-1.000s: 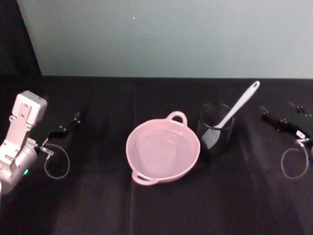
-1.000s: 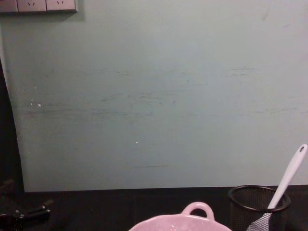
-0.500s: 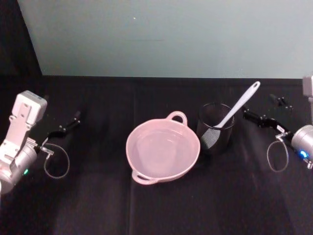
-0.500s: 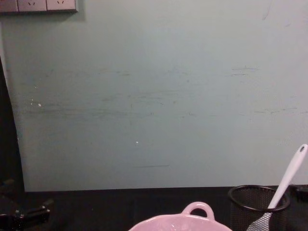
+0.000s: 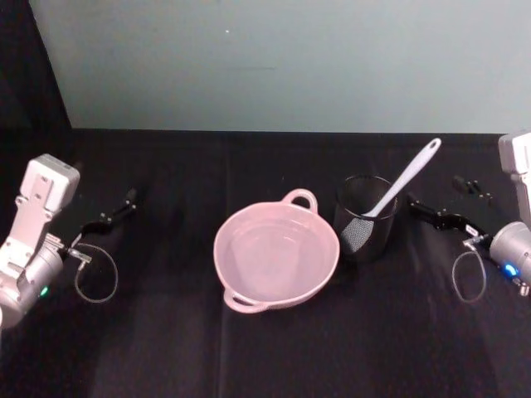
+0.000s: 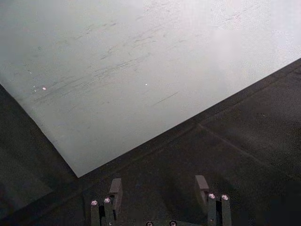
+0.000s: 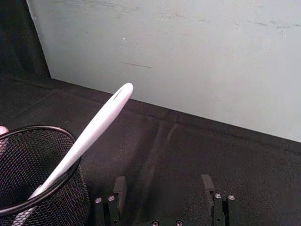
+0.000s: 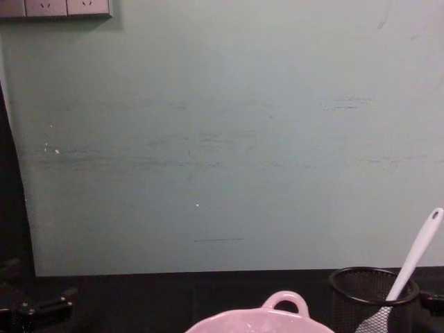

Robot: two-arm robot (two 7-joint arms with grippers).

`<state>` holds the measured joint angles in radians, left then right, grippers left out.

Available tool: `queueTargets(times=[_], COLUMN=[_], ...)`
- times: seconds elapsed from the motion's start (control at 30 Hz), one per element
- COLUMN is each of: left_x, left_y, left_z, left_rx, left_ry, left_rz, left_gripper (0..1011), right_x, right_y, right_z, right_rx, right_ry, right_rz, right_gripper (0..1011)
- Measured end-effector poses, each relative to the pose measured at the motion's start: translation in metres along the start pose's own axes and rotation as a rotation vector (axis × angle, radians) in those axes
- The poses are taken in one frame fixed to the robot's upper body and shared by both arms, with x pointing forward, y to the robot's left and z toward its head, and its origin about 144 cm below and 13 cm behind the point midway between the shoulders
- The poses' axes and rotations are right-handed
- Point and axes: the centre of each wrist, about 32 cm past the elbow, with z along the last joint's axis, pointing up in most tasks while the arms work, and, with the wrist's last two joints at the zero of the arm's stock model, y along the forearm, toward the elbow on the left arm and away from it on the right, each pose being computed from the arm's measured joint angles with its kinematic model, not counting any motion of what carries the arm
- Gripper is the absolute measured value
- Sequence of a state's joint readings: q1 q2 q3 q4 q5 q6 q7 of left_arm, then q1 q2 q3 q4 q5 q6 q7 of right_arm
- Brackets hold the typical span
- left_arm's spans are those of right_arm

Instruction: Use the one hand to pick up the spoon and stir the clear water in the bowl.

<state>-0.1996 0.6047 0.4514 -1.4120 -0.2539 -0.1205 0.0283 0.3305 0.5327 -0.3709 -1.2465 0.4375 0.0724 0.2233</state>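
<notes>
The pale pink bowl (image 5: 276, 257) holds clear water and sits mid-table; its loop handle rises at the chest view's lower edge (image 8: 284, 301). The white spoon (image 5: 404, 178) stands tilted in a black mesh cup (image 5: 366, 217), blade down, its ring-tipped handle leaning to the right (image 8: 416, 253) (image 7: 99, 126). My right gripper (image 5: 434, 193) hovers open just right of the cup, apart from the spoon handle; its two fingers stand spread with nothing between them (image 7: 163, 184). My left gripper (image 5: 116, 201) rests open at the far left (image 6: 158, 188).
A black cloth (image 5: 274, 348) covers the table. A pale green wall (image 5: 282, 58) stands behind it. Cable loops hang by each wrist, one on the left (image 5: 95, 274) and one on the right (image 5: 467, 276). Bare cloth lies in front of the bowl.
My right gripper has moved left across the table, from the far right edge to just beside the mesh cup. The left arm, bowl and spoon have stayed put.
</notes>
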Motion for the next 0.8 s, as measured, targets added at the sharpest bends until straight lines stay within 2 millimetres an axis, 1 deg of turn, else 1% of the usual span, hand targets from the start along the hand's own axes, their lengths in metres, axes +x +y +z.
queueTargets(times=[0.8], left_x=[0.0], left_y=[0.0], left_z=[0.0], left_rx=[0.0], left_ry=[0.0], left_rz=[0.0], left_gripper=[1011], right_x=[0.0], right_y=[0.0], right_z=[0.0], right_rx=[-0.001], right_ry=[0.0], right_rz=[0.001], right_gripper=[1004])
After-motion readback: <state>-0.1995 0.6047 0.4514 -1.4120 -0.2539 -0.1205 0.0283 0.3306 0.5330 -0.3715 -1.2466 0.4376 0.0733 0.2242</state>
